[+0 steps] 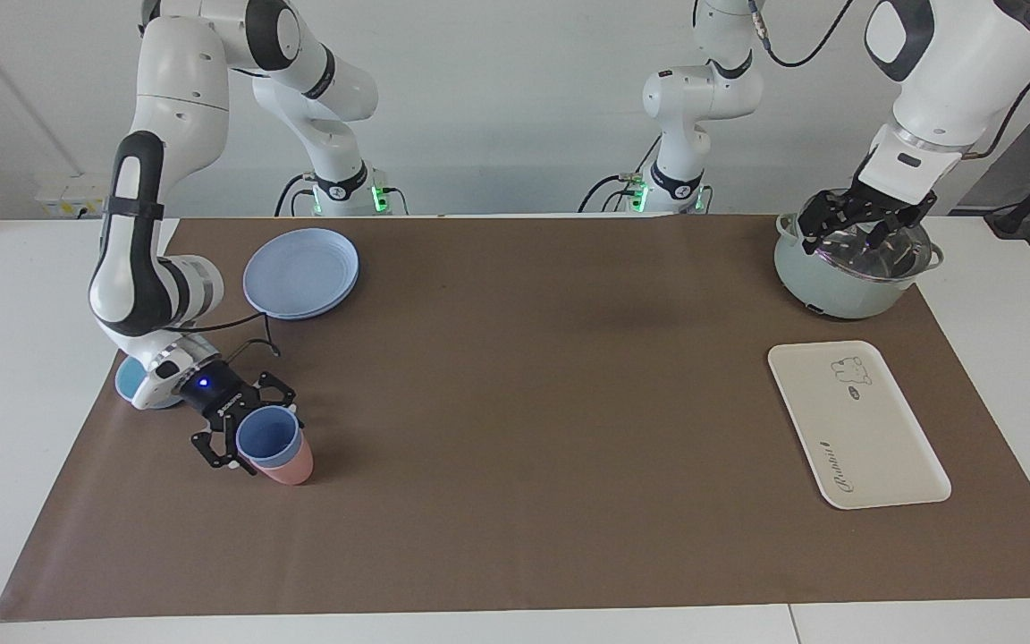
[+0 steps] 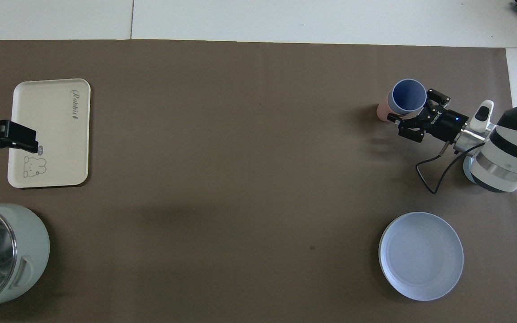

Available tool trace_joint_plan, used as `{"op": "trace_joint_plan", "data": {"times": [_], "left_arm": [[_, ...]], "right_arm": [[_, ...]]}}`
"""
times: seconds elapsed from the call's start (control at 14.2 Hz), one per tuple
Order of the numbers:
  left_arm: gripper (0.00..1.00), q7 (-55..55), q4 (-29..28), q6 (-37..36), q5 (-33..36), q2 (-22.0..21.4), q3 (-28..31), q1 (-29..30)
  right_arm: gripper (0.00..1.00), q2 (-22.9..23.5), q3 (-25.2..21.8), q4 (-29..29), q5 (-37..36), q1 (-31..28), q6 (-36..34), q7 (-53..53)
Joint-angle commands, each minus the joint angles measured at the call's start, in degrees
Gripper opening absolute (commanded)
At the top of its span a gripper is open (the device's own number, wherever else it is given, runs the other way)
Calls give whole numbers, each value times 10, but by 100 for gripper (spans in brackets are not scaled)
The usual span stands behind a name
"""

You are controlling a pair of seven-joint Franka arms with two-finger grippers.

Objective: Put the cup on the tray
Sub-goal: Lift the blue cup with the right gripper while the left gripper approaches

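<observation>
The periwinkle-blue cup (image 1: 266, 436) sits inside a salmon-pink tumbler (image 1: 293, 468) at the right arm's end of the table. It also shows in the overhead view (image 2: 405, 96). My right gripper (image 1: 251, 431) is low at the table, with its fingers on either side of the cup and open. The cream-white tray (image 1: 855, 425) with the bear drawing lies flat and bare at the left arm's end; it also shows in the overhead view (image 2: 50, 134). My left gripper (image 1: 864, 234) waits open and empty in the air above the pot and the tray's edge.
A pale green pot (image 1: 837, 291) with a shiny inside stands nearer to the robots than the tray. A round blue plate (image 1: 301, 273) lies nearer to the robots than the cup. A low light-blue bowl (image 1: 126, 380) is partly hidden under the right arm.
</observation>
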Motion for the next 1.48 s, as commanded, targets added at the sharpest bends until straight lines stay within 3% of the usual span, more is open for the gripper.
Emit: {"op": "trace_joint_plan", "data": {"times": [0.0, 0.35, 0.42, 0.49, 0.56, 0.63, 0.99, 1.2, 1.41], "left_arm": [[100, -1, -15, -2, -4, -15, -2, 5], [100, -2, -15, -2, -4, -15, -1, 5], [100, -1, -15, -2, -4, -15, -2, 5], [100, -1, -15, -2, -4, -15, -2, 5], [100, -1, -15, -2, -4, -15, -2, 5], [100, -1, -15, -2, -4, -15, -2, 5], [100, -1, -15, -1, -4, -15, -2, 4], [100, -2, -15, 2, -4, -15, -2, 4], [100, -2, -13, 4, -4, -14, -3, -4]], "right_arm": [[100, 7, 2, 5, 29, 7, 12, -20], [100, 7, 2, 4, 46, 15, 23, -20], [95, 7, 2, 4, 46, 15, 23, -19], [84, 7, 2, 5, 46, 15, 23, -20], [49, 7, 2, 5, 46, 15, 24, -21], [3, 7, 2, 5, 47, 15, 26, -21], [0, -23, 0, 5, 19, 23, 55, 20], [0, -81, 0, -4, -85, 50, 125, 112], [0, -124, 0, -10, -241, 69, 136, 262]]}}
